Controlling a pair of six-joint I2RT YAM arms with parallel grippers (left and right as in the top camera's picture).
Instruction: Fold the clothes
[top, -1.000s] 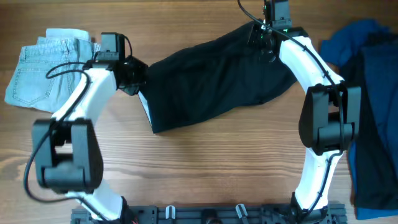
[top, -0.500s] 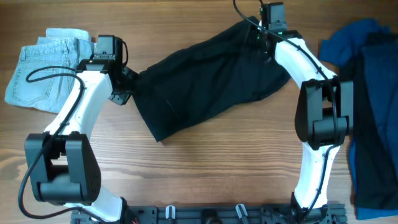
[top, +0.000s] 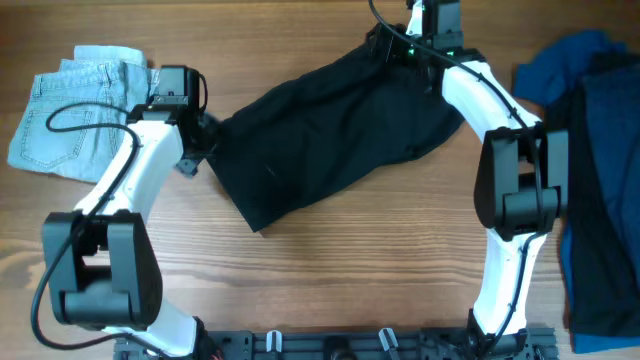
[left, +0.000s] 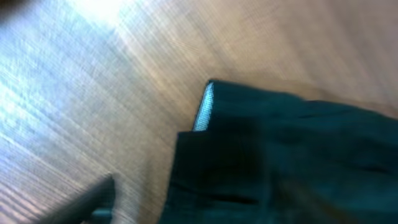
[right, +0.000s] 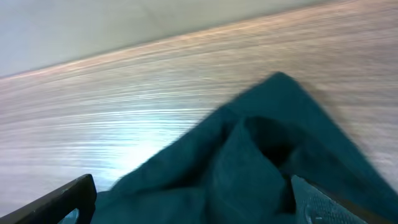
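Observation:
The black shorts (top: 335, 130) lie spread in a slanted band across the middle of the table. My left gripper (top: 203, 143) sits at their left corner, open. In the left wrist view one finger (left: 93, 200) stands off the cloth over bare wood, beside the shorts (left: 280, 162) and a pale waistband strip (left: 205, 107). My right gripper (top: 397, 47) is at the far right corner, open. Its fingers (right: 71, 196) stand wide apart, with a bunched corner of the shorts (right: 249, 162) lying loose between them.
Folded light-blue denim shorts (top: 70, 120) lie at the back left, close behind my left arm. A royal-blue garment (top: 565, 70) and a dark navy one (top: 605, 200) are piled along the right edge. Bare wood (top: 330, 270) runs along the front.
Both grippers have gone from shut to open and let go of the black shorts. The shorts were drawn out to the left, then settled flat. The pale strip no longer shows from overhead.

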